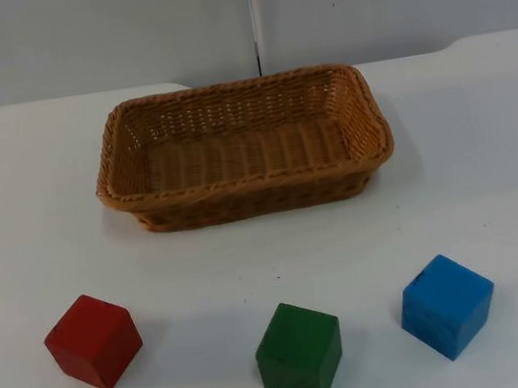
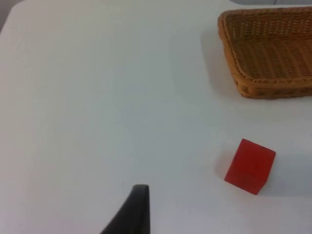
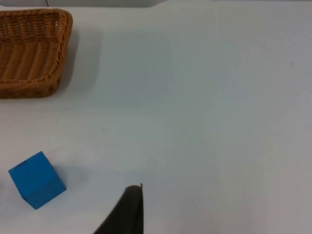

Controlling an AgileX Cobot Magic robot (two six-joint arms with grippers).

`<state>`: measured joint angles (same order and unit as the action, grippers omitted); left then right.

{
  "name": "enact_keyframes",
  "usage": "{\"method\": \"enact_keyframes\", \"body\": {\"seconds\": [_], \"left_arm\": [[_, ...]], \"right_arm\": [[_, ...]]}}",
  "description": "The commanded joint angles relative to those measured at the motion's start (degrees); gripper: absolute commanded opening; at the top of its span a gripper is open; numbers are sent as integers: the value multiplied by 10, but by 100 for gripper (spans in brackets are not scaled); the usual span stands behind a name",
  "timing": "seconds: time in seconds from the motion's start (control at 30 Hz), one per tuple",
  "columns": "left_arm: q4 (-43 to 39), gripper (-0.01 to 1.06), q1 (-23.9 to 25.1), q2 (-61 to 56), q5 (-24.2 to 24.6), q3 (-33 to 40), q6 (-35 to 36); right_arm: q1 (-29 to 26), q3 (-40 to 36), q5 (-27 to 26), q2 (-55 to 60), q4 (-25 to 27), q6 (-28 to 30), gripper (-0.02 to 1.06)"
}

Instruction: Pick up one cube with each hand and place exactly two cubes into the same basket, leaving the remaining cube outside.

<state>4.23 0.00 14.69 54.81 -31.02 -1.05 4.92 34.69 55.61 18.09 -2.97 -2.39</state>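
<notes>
A woven basket (image 1: 241, 148) sits on the white table (image 1: 487, 150), its long sides running across the top view and its far rim close to the grey wall (image 1: 98, 33); nothing lies inside it. Three cubes stand in a loose row on the near side of the basket, all well apart from it and from one another: the red cube (image 1: 93, 342) off the basket's left end, the green cube (image 1: 299, 353) roughly in line with the basket's middle, and the blue cube (image 1: 447, 305) off its right end. Bare table lies on every side of the basket and between the cubes, with wide open surface beyond both of its short ends. In the left wrist view, one black fingertip of the left tool (image 2: 129, 214) hangs over bare table, with the red cube (image 2: 250, 165) and a corner of the basket (image 2: 265, 53) further off. In the right wrist view, a fingertip of the right tool (image 3: 124, 212) likewise hangs over bare table, the blue cube (image 3: 36, 179) near it and the basket's end (image 3: 31, 53) beyond. Whether either tool is spread or pressed together cannot be told.
</notes>
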Motion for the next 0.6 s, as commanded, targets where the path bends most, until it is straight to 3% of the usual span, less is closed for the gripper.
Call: {"method": "enact_keyframes", "body": {"seconds": [0.0, 0.57], "left_arm": [[14, 105, 1, 15, -18, -3, 5], [22, 105, 1, 143, -69, -3, 0]], "right_arm": [[-2, 4, -10, 13, 3, 5, 105], [-2, 11, -51, 101, 7, 5, 105]]}}
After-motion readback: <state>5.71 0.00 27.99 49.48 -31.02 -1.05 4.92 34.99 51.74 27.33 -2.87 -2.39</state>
